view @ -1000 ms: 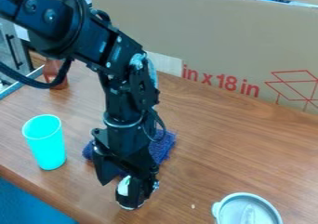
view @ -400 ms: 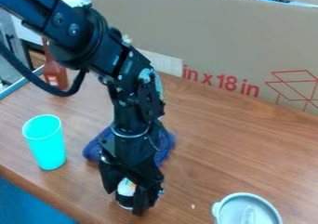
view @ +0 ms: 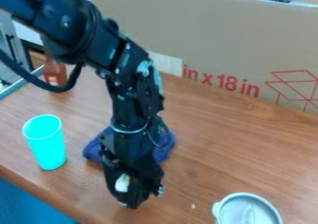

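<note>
The gripper (view: 129, 196) hangs low over the front left part of the table, its fingers pointing down and shut on a small white object (view: 122, 183). That object is largely hidden by the black fingers, with a pale bit of its lower end visible between them. Just behind the gripper a dark blue cloth (view: 93, 149) lies folded, partly covered by the arm. To the left, a turquoise cup (view: 46, 144) stands upright, apart from the gripper.
A lidded light grey container (view: 247, 210) sits at the front right edge of the view. A reddish-brown bottle (view: 55, 73) stands at the back left behind the arm. A large cardboard panel (view: 217, 37) rises along the back of the wooden table (view: 248, 144).
Over the last second the gripper has shifted slightly, and its fingers have drawn in around the white object, covering more of it. The object's lower end now shows a little higher and further left.
</note>
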Motion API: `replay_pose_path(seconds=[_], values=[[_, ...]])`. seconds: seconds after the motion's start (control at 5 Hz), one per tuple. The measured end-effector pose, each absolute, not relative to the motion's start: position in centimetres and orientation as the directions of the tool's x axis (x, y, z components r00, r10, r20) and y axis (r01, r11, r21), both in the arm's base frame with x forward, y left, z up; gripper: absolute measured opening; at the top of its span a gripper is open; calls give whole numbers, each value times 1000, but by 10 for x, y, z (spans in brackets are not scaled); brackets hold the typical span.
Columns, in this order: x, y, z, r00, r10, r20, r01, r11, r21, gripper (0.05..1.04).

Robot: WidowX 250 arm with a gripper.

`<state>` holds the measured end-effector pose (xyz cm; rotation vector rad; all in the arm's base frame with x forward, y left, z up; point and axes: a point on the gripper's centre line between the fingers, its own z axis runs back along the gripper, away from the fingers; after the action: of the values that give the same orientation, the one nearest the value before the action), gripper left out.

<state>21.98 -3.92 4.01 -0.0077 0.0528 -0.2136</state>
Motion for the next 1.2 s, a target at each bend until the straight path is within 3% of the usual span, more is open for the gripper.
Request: replay_pose_path(seconds=[0.2, 0.4, 0.6, 1.2], values=[[211, -42, 90, 978, -207, 17, 206, 978, 19, 578], [216, -35, 131, 979, -181, 92, 181, 983, 2, 578], [234, 13, 160, 989, -49, 136, 52, 999, -16, 578], [254, 158, 127, 968, 242, 68, -242, 970, -10, 578]])
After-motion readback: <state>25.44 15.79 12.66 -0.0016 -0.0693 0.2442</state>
